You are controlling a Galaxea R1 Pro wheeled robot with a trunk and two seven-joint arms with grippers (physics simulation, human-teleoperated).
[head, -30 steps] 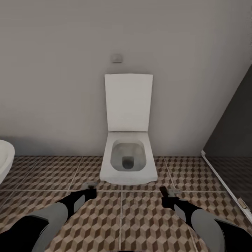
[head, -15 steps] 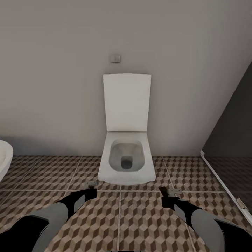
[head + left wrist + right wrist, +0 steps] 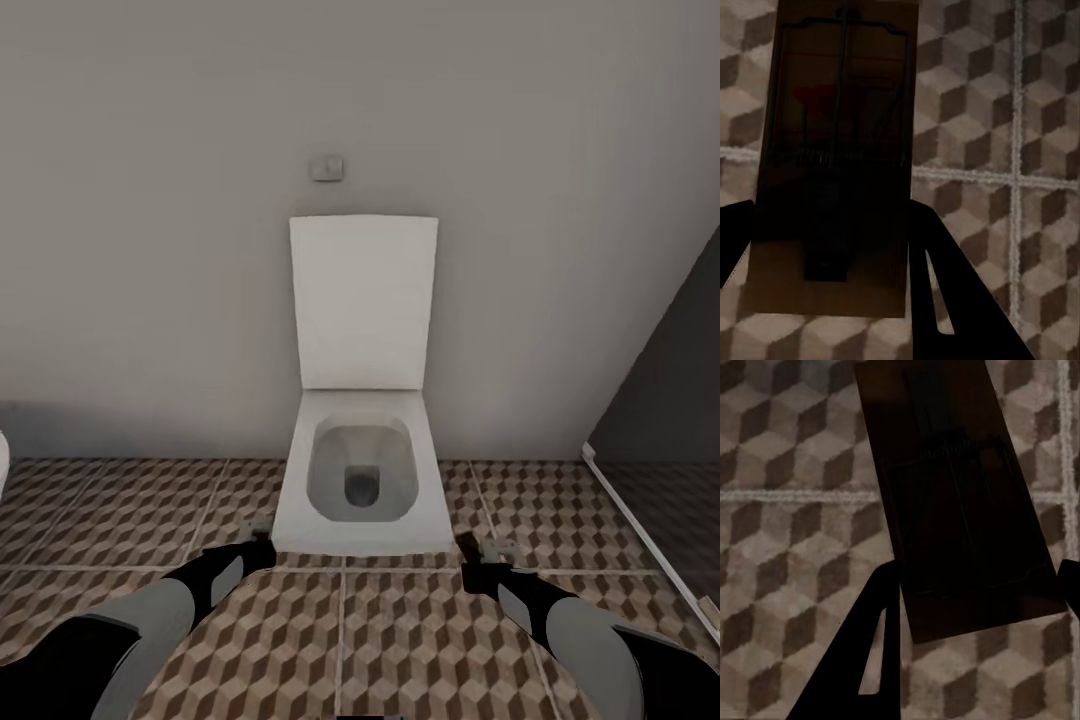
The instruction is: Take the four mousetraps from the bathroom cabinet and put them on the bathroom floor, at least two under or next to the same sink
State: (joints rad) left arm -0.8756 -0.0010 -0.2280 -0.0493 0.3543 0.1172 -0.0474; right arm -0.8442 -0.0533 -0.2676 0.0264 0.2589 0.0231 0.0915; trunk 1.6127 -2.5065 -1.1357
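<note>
Head view: both arms held low over the cube-patterned brown and beige tiled floor (image 3: 400,640), facing a white square toilet (image 3: 360,480), lid up, bowl empty.

Left wrist view: left gripper (image 3: 832,255) pinches a flat dark brown mousetrap (image 3: 840,150), likely carried for placing.

Right wrist view: right gripper (image 3: 975,607) pinches another dark mousetrap (image 3: 952,487) above the tiles.
</note>
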